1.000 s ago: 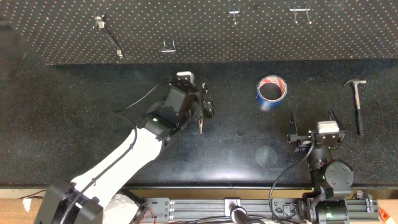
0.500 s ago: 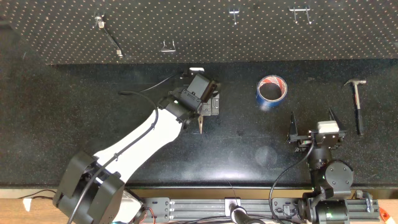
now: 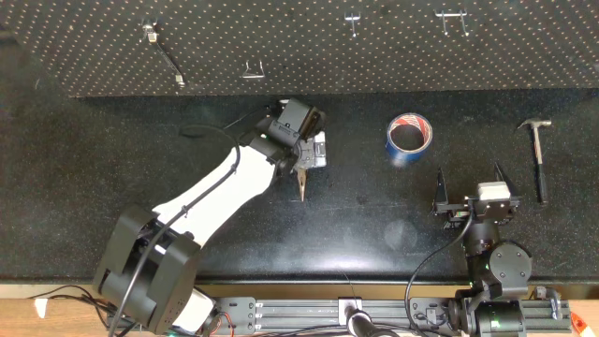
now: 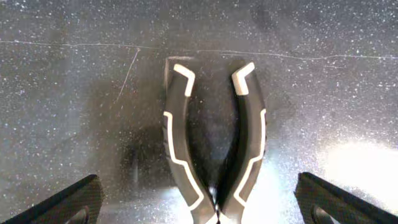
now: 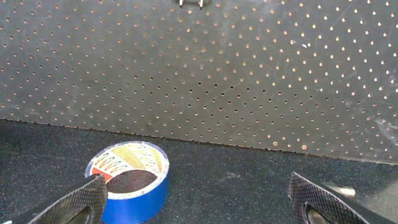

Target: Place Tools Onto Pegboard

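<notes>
Pliers [image 4: 211, 143] with black, white-trimmed handles lie flat on the dark table, their nose [image 3: 302, 190] pointing toward the arms' bases. My left gripper [image 3: 306, 140] hovers over the handles, open, with its fingers [image 4: 65, 202] spread wide on either side and nothing held. A blue tape roll [image 3: 409, 138] lies to the right, and the right wrist view shows the tape roll [image 5: 129, 179] in front of the pegboard [image 5: 249, 74]. A hammer [image 3: 537, 157] lies at the far right. My right gripper [image 3: 471, 187] rests open near its base, holding nothing.
The pegboard [image 3: 299, 42] spans the back. A dark slim tool [image 3: 166, 58] hangs on it at the left. Bare metal hooks [image 3: 253, 69] sit near the middle, with more hooks [image 3: 352, 17] and a double hook [image 3: 452, 17] to the right.
My left gripper has swung right and toward the pegboard, turning over the pliers' handles. The pliers, tape, hammer and right arm have not moved.
</notes>
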